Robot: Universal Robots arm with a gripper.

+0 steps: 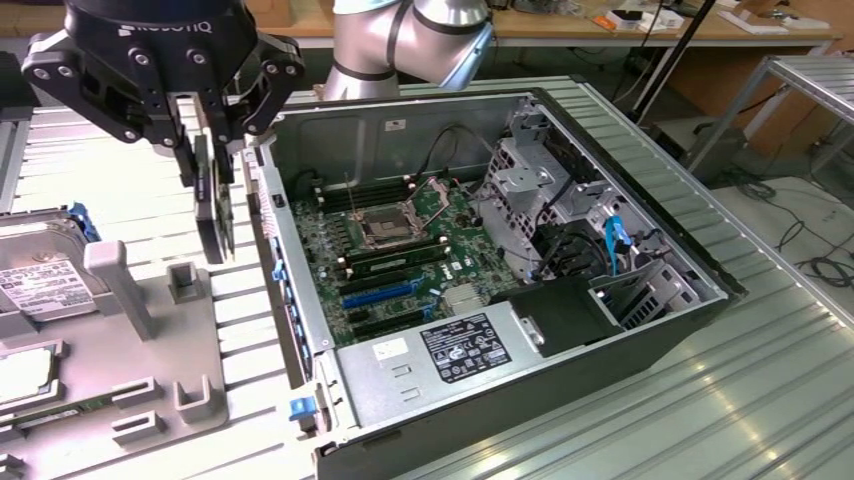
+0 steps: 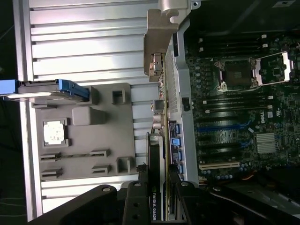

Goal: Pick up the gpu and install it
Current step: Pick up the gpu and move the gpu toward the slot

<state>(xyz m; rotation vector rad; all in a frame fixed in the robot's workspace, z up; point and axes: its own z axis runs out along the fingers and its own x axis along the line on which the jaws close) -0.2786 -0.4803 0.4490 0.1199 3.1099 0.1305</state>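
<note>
The grey parts tray (image 1: 134,380) lies nearest, on the slatted table. It holds a silver hard drive (image 1: 40,285) with blue clips at its far end, and a square silver chip (image 2: 54,132) in a recess.

Beside it, on the exterior view's right, is the open computer case (image 1: 601,365). Inside, the power supply (image 1: 441,355) sits nearest, then the motherboard (image 1: 400,240) with blue slots (image 1: 380,293) and an open processor socket (image 1: 380,228), with a drive cage (image 1: 534,190) alongside.

Farther back, the gripper (image 1: 214,140) is clamped on the gpu (image 1: 211,220). The card hangs on edge in the air, just outside the case wall, above the gap between tray and case. Its metal bracket (image 2: 157,42) points away from the fingers.
</note>
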